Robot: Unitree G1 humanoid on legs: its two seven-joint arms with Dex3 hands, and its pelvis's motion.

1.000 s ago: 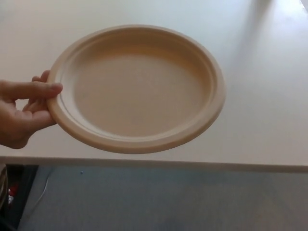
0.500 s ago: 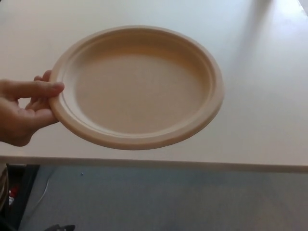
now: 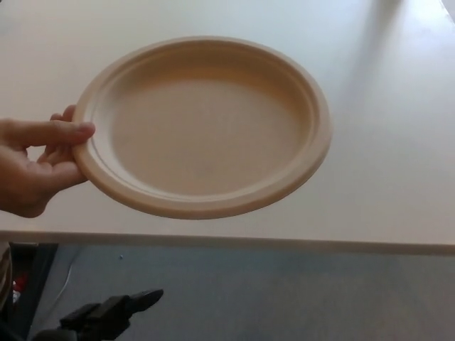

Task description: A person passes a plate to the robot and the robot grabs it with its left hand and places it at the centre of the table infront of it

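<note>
A person's hand (image 3: 32, 167) holds a round tan paper plate (image 3: 202, 126) by its left rim, in the air over the near part of the pale table (image 3: 384, 177). The plate is tilted a little toward me, its inside facing up. My left hand (image 3: 106, 316) shows at the bottom left, low and in front of the table edge, well below the plate and not touching it. Its black fingers (image 3: 146, 297) point right and are spread, with nothing in them. My right hand is out of the picture.
The table's front edge (image 3: 284, 244) runs across the picture below the plate. Grey floor (image 3: 284, 298) lies beneath it. A dark object with a red spot (image 3: 18, 280) sits at the far bottom left.
My left hand has risen into view at the bottom left; a second ago it was out of sight. The plate and the person's hand have barely moved.
</note>
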